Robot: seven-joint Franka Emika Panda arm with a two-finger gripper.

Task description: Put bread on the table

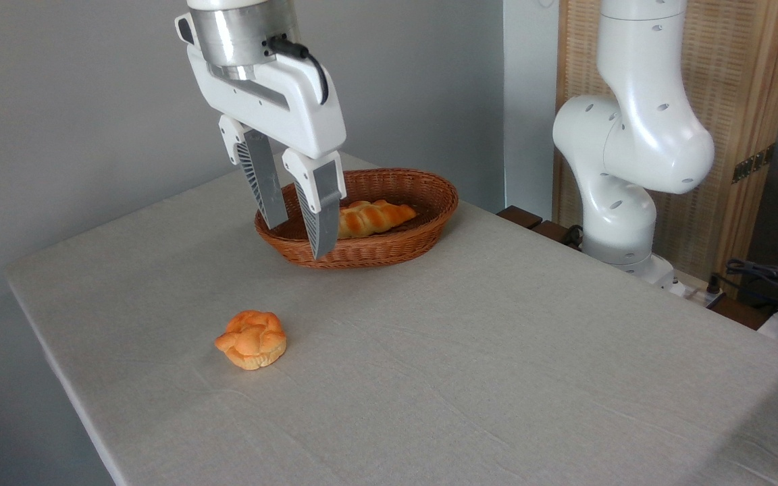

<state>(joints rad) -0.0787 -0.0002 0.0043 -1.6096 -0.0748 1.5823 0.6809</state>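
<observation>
Grey wall behind, cloth-covered bench (497, 378) in front: I see the bread still in its basket.

On my screen the jaws (298, 239) hang spread apart with nothing between them, fingertips down in front of the left end of the brown wicker basket (423, 233), whether above its rim or nearer the camera I cannot tell. I find the bread (375, 217), a long braided golden loaf, lying inside that basket, its left end hidden behind the right finger (321, 209). A small knotted bun (252, 339) sits alone on the cloth, well apart from the basket, nearer the camera. The white arm's base (622, 202) stands at the right edge of the bench.
</observation>
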